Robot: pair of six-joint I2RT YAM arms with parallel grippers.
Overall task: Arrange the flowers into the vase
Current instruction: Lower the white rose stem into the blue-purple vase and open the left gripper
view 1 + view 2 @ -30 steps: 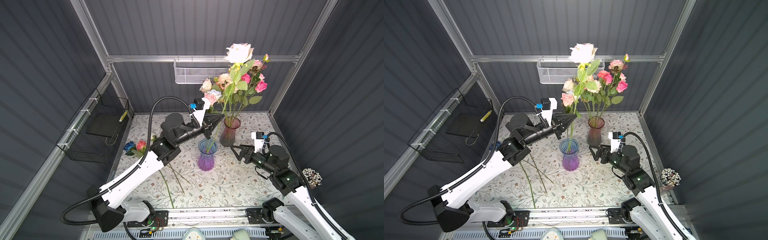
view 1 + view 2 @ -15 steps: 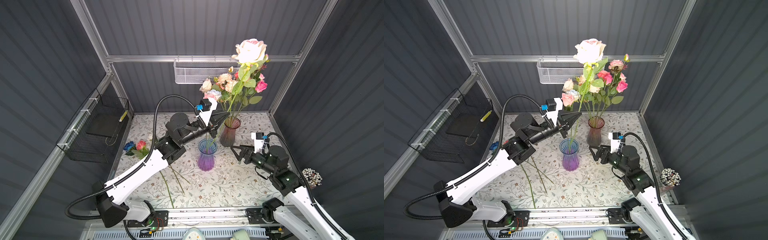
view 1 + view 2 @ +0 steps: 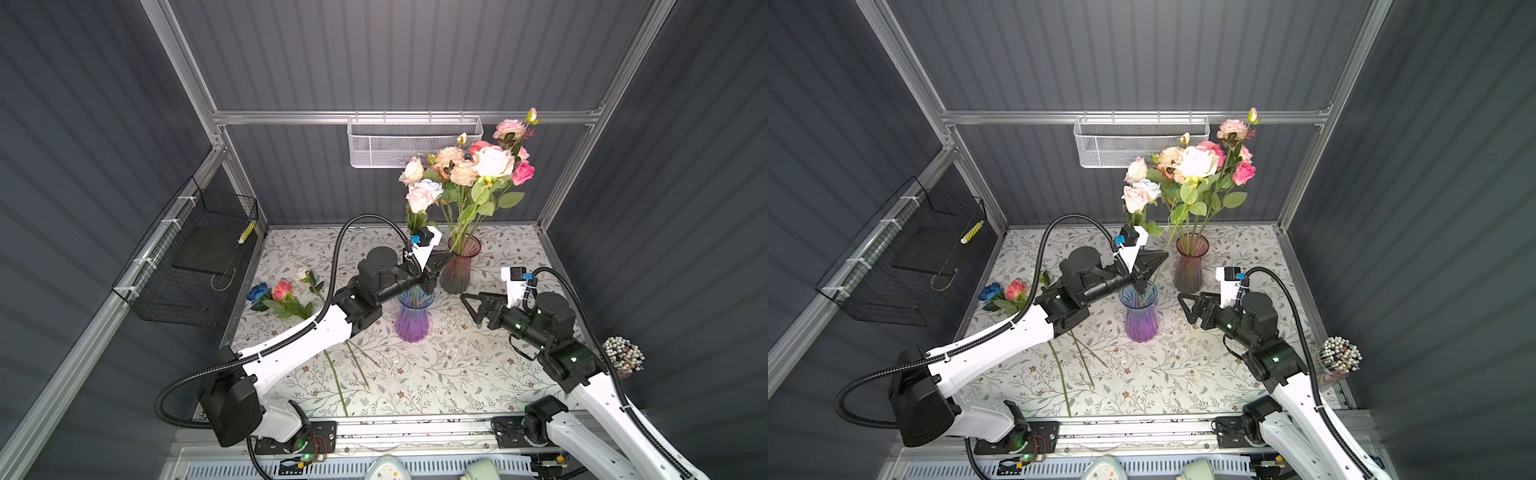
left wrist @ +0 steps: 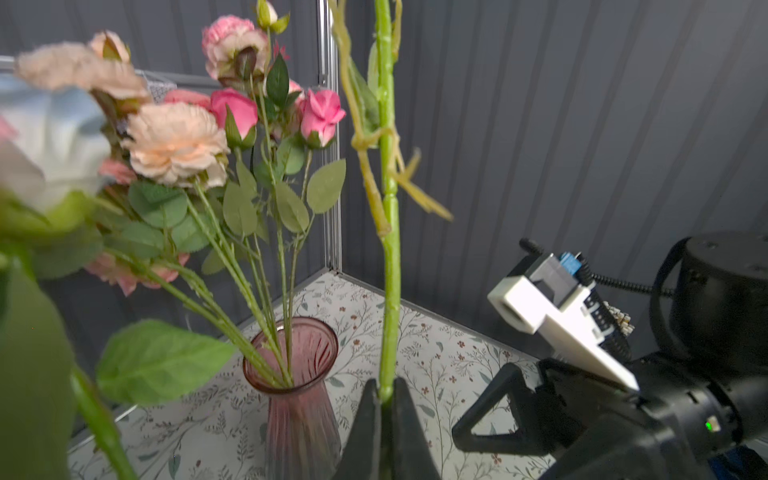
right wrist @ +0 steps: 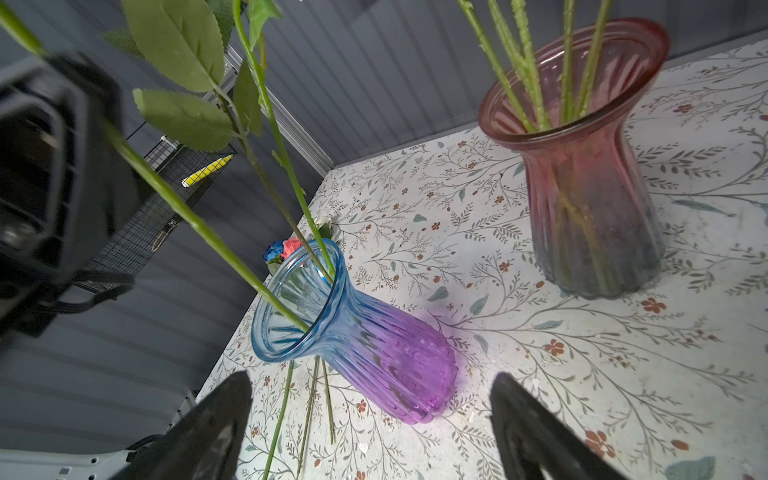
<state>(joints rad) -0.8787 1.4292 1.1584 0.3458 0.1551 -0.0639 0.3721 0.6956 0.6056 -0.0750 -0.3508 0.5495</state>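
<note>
Green plastic stem point(image 4: 388, 291), likely stiff, light and top-heavy, is sitting clamped low down in the left gripper point(image 4: 384, 392), its foot dipping into the blue vase point(image 5: 353, 332) just below the grip. The right gripper point(image 3: 471, 311) is hanging spread, empty, beside that vase.

I saw a blue-to-purple vase point(image 5: 365, 345), a rose-red vase point(image 5: 582, 199), pink and cream flowers point(image 3: 463, 172), and a white tabletop point(image 3: 436, 374) printed with leafy vines.
</note>
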